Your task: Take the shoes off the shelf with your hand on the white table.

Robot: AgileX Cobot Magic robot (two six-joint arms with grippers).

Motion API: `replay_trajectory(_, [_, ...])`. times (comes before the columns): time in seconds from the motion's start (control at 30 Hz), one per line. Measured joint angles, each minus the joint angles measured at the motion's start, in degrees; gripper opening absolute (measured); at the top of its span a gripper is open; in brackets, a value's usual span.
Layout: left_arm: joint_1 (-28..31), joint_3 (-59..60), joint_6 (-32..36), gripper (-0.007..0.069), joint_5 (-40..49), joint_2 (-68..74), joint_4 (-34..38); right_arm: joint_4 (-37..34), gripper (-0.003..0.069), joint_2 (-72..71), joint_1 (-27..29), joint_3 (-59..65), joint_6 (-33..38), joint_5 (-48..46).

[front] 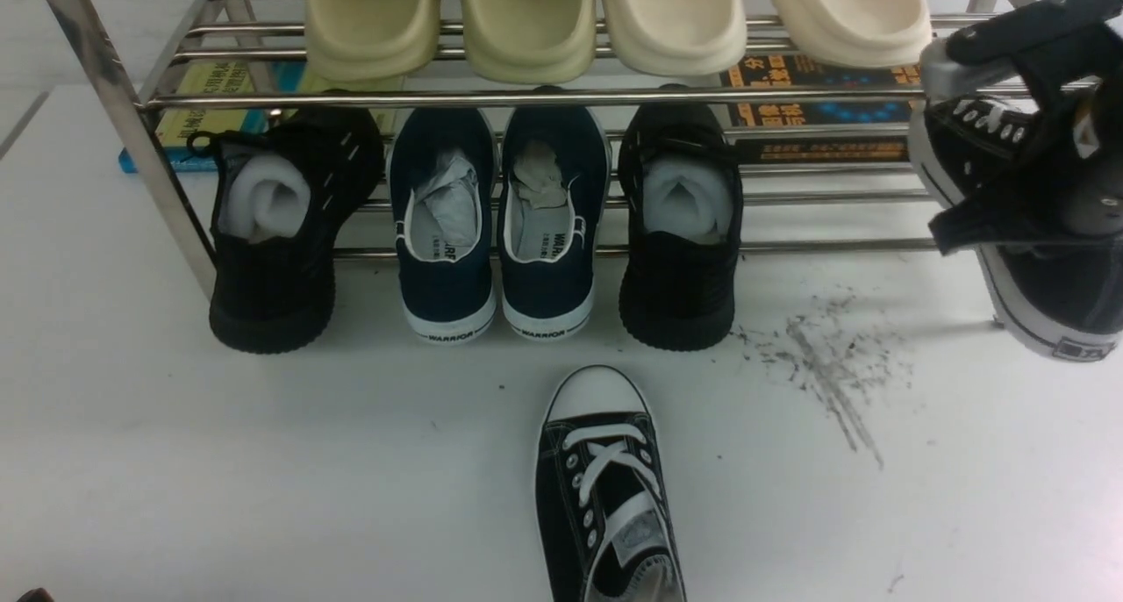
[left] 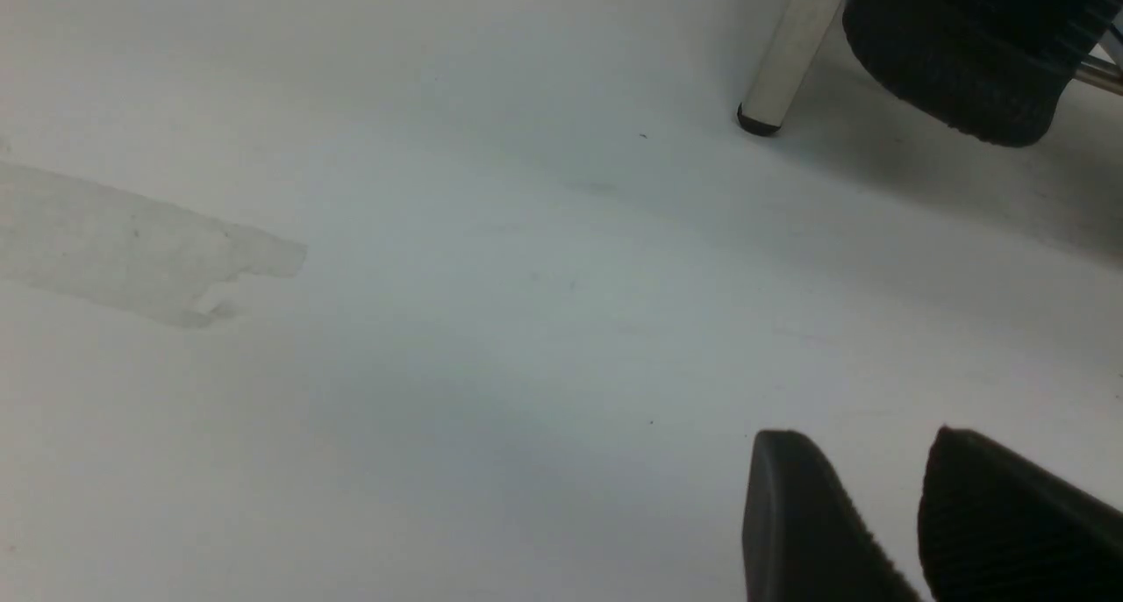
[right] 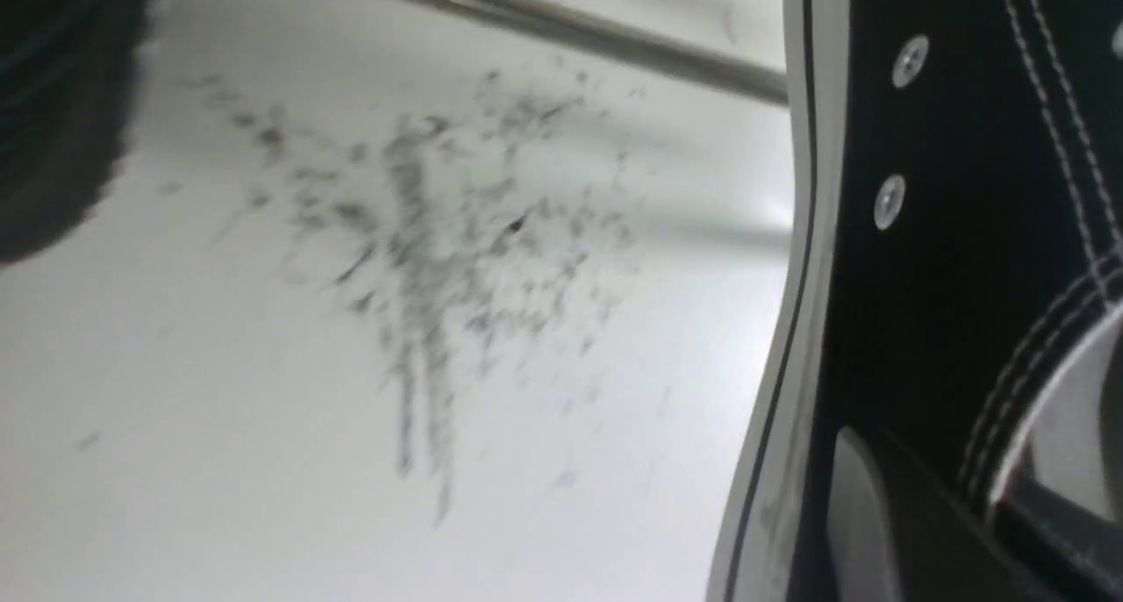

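Right gripper (front: 1009, 132) clamps one sneaker (front: 1057, 308) at the rack's (front: 526, 98) right end, with scuffed table (front: 921, 514) open to its left. Left gripper (left: 877, 451) is slightly parted and empty. Second sneaker (front: 605, 497) lies at the near edge.

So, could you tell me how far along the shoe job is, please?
One sneaker already lies on the white table in front of the shelf. The right gripper holds the second sneaker by the shelf's right end. Left to do: setting it down.

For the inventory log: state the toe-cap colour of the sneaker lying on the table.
White toe cap on the black sneaker; front view shows it best.
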State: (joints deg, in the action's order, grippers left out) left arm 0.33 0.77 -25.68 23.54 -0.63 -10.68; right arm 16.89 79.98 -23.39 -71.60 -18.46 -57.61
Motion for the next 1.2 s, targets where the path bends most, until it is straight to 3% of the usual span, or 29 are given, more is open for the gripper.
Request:
replay_trajectory(0.23, [0.0,0.0,0.0,0.0242,0.0,0.0,0.0,-10.61,0.0003,-10.3,-3.34,0.61,0.0,-13.38])
replay_trajectory(0.5, [0.0,0.0,0.0,0.0242,0.0,0.0,0.0,-17.89,0.0004,-14.01,-10.1,10.97,-0.06,-14.19])
replay_trajectory(0.63, [0.0,0.0,0.0,0.0242,0.0,0.0,0.0,-24.15,0.0006,-12.88,-17.52,19.81,-0.06,-5.58])
replay_trajectory(0.77, [0.0,0.0,0.0,0.0242,0.0,0.0,0.0,-24.83,0.0006,-9.71,-21.2,20.97,-0.06,2.35])
replay_trajectory(0.9, [0.0,0.0,0.0,0.0242,0.0,0.0,0.0,-24.61,0.0007,-5.55,-22.24,20.97,-0.06,9.11])
replay_trajectory(1.2, [0.0,0.0,0.0,0.0242,0.0,0.0,-0.05,-27.69,0.0009,1.3,-22.82,20.97,-0.27,13.58])
